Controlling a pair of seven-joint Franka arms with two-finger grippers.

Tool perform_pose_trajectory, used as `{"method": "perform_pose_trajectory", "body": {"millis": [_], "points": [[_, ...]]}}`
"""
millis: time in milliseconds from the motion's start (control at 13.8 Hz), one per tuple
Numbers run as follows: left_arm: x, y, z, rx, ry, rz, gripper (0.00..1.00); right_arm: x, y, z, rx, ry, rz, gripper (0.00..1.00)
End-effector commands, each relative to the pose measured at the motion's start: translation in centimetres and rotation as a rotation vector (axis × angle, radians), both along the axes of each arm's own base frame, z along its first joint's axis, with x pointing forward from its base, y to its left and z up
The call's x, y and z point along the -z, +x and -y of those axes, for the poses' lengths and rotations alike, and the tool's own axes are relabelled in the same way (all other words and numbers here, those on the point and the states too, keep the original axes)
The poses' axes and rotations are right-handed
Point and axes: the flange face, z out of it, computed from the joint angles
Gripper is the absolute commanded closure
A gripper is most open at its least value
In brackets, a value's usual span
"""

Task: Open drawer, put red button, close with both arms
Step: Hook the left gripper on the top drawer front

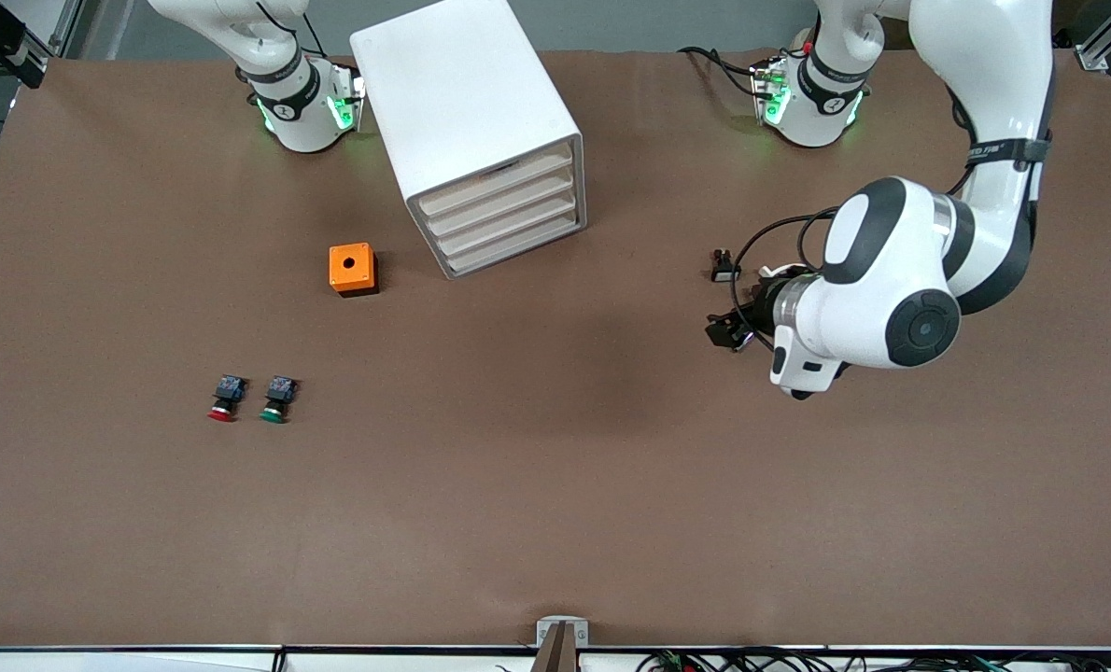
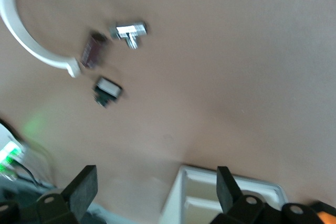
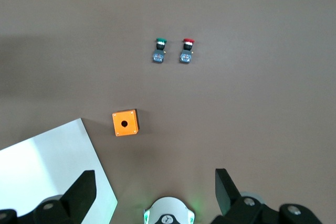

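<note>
Nothing of the task looks done yet. The white boxy plastic cabinet (image 1: 476,126) stands on the brown surface (image 1: 555,523) between the two arm bases, and all four of its wide shallow white tray-drawers (image 1: 504,217) sit flush and shut. The tiny push button with the round red cap and black-and-blue body (image 1: 225,398) lies untouched on the surface, well nearer to the front camera than the cabinet and toward the right arm's end. Just beside it lies its green-capped twin (image 1: 277,399), and the small orange box with a hole (image 1: 353,269) sits between the buttons and the cabinet. Opening a drawer, moving the button in and closing the drawer all remain.

The red button lies on its side, long axis running toward the front camera, red cap at the nearer end and body at the farther end. The cabinet is turned at an angle, its drawer fronts facing the front camera and somewhat toward the left arm's end.

The left pincer (image 1: 725,301) hangs over bare surface toward the left arm's end, jaws wide and empty. The right pincer (image 3: 155,195) waits up high near its base, off to the cabinet's side, jaws also wide and empty.
</note>
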Motion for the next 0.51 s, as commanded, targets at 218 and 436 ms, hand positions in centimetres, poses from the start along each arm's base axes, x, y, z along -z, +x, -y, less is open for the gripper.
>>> {"method": "perform_pose_trajectory", "body": {"millis": [218, 436], "points": [[0.4, -1.0, 4.0, -0.28, 0.029, -0.187, 0.0, 0.0, 0.8, -0.2, -0.007, 0.068, 0.017, 0.0], [1.1, -1.8, 6.6, -0.429, 0.034, -0.327, 0.0, 1.4, 2.2, 0.2, 0.008, 0.058, -0.009, 0.0]]}}
